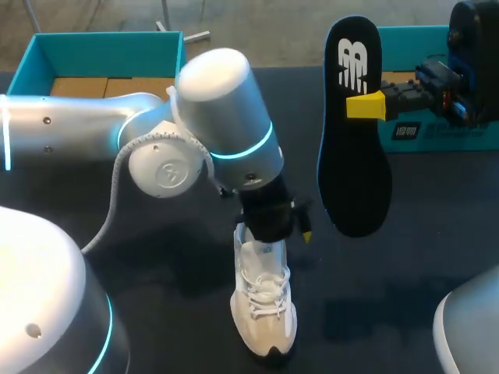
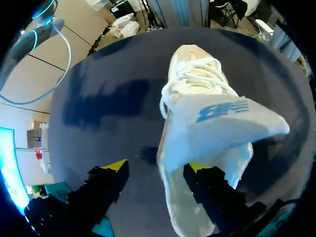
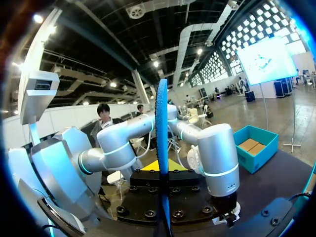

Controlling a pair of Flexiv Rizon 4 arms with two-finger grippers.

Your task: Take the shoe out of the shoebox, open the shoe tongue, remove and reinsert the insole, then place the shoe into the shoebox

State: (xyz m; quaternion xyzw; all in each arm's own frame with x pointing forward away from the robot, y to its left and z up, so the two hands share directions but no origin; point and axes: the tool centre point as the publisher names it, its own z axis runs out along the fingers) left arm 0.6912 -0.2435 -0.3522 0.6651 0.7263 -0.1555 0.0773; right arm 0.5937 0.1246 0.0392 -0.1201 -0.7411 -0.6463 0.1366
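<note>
While the insole (image 1: 352,156) hangs upright at upper right of the head view, my right gripper (image 1: 363,105) has its fingers clamped on it, face and back. The right wrist view shows it edge-on between them. My read is that removal is done and reinsertion is pending; it's held high and clear so it can be lined up with the shoe.

The shoe (image 1: 263,312) stands on the counter (image 1: 156,312) at lower centre, toe toward the bottom edge, outside both boxes. My left gripper (image 1: 274,222) sits right over the heel opening with its fingers apart. In the left wrist view one finger (image 2: 198,168) is inside the shoe and the other finger (image 2: 116,166) is outside over the counter, so the side wall is between them but not pinched. It's opening, and isn't holding the shoe steady. The tongue (image 2: 222,126) is raised, leaving the opening exposed.

Count:
- one shoe
- one insole
- two teal halves: left box half (image 1: 101,39) at upper left, right box half (image 1: 460,144) at upper right
- two arms
</note>
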